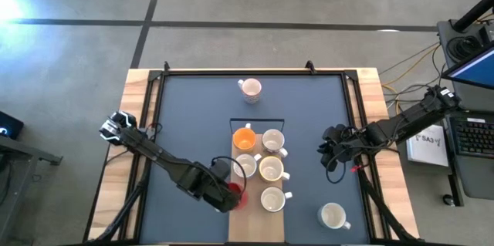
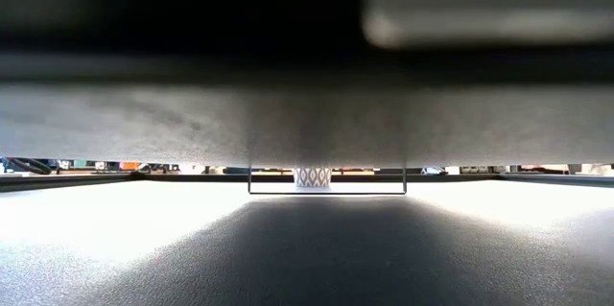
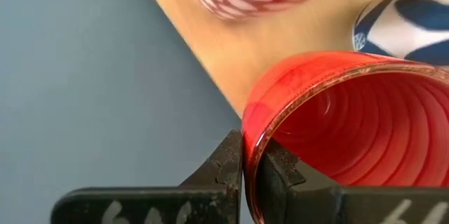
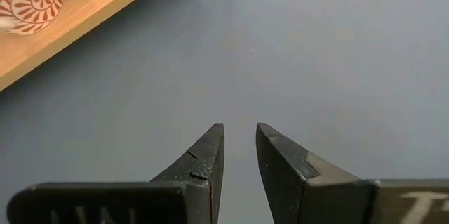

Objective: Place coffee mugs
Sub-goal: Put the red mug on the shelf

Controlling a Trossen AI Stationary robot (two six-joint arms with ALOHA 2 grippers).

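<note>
Red mug (image 3: 351, 133) clamped at its rim by the left gripper (image 3: 252, 175).
The right gripper (image 4: 238, 150) (narrowly parted) is held over bare mat (image 4: 316, 55).

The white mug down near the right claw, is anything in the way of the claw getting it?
Nothing visible is. The right gripper hangs over bare blue mat, and only open mat lies between it and the lone white mug. The left gripper is busy, pinching the red mug by its rim.

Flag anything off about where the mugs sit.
Two white mugs sit apart from the group on the wooden board: one at the far side of the blue mat, one near the right front corner. The left gripper pinches the red mug's rim. Nothing spilled or tipped.
</note>
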